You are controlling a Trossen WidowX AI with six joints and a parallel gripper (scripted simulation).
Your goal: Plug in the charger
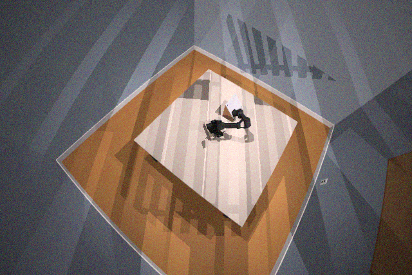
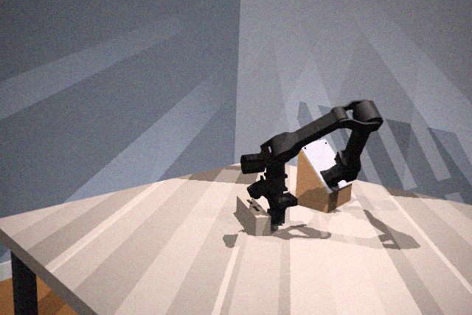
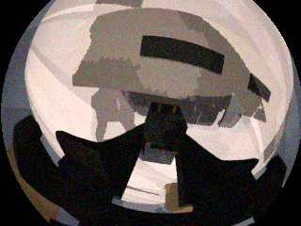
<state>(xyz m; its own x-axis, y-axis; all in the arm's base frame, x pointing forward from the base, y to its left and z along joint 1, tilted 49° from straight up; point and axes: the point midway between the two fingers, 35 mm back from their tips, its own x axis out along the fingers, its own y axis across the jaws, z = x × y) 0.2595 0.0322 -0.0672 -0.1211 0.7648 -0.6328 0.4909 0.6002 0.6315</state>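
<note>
My gripper (image 3: 161,128) (image 2: 277,223) is shut on the black charger (image 3: 165,123), which sits between the fingertips in the wrist view. The two brass prongs (image 3: 167,105) point away from the wrist camera and overlap the near edge of the power strip (image 3: 113,40) (image 2: 262,226). The strip is a beige-grey block with a long dark recess (image 3: 182,54) and a second, smaller one (image 3: 260,87) at the right. The prongs are outside both recesses in this view. In the exterior view the gripper points down beside the strip and hides part of it. The charger is hidden there.
A wooden wedge (image 2: 310,185) (image 1: 227,113) with a white sloping face (image 2: 318,153) (image 1: 234,102) stands behind the gripper, close to the arm's base. The arm reaches over from the right in the exterior view. Striped shadows cross the pale table (image 2: 171,265) (image 1: 229,178).
</note>
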